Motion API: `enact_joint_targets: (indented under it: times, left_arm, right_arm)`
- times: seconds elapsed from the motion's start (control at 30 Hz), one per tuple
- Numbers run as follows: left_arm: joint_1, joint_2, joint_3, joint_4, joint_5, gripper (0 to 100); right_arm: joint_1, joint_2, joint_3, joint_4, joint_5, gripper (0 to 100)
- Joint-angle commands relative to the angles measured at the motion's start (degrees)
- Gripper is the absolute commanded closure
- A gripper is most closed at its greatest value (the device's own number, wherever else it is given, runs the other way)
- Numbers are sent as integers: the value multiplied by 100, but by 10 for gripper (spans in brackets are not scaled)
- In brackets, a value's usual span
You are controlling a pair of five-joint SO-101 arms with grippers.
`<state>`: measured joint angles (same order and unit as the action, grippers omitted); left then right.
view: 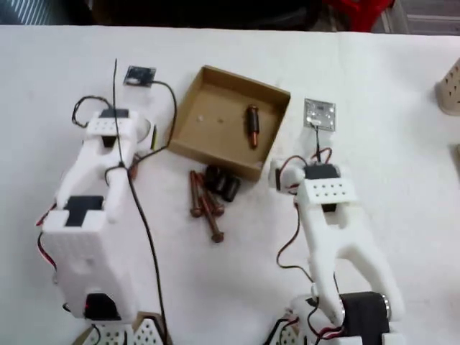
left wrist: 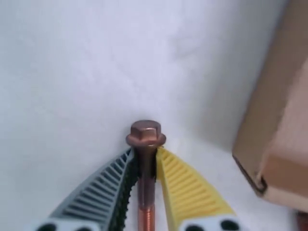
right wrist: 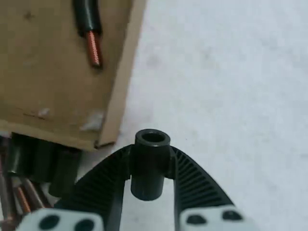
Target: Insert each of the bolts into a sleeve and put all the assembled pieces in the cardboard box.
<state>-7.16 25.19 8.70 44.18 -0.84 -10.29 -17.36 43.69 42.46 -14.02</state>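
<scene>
Sitting pinched between left jaws is a bolt (left wrist: 146,144), between right jaws a sleeve (right wrist: 150,161).

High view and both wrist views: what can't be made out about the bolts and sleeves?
High view: the loose sleeves beside the cardboard box blur into one dark clump; count unclear.
Left wrist view: the shank of the held bolt is cut off by the picture's edge.
Right wrist view: the assembled piece in the box is cut off by the edge.
</scene>
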Motion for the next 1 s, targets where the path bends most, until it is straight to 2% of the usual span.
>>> enact_joint_targets:
  times: [0.0, 0.2, 0.37, 0.47, 0.63, 0.83, 0.97]
  left_arm:
    - [-84, -760, 695, -826, -53, 976]
    - [-242, -963, 1011, -1134, -53, 976]
    - [-277, -954, 1002, -1134, -53, 976]
    - [-277, -954, 1002, -1134, -53, 976]
    - [-277, -954, 1002, -1134, -53, 976]
    - [-277, -954, 1002, -1134, -53, 976]
    - [-277, -954, 1002, -1134, -53, 976]
  right_arm:
    - [-259, -277, -53, -585, -220, 981]
    - [-470, -242, -53, -1745, -220, 981]
    - [-989, -224, 114, -2826, -220, 981]
    - [-1385, -224, 457, -3960, -211, 982]
    - [-1798, -215, 1143, -6457, -123, 982]
    - [-2229, -145, 1626, -6870, 440, 982]
    - [-2264, 752, 1741, -8224, 580, 982]
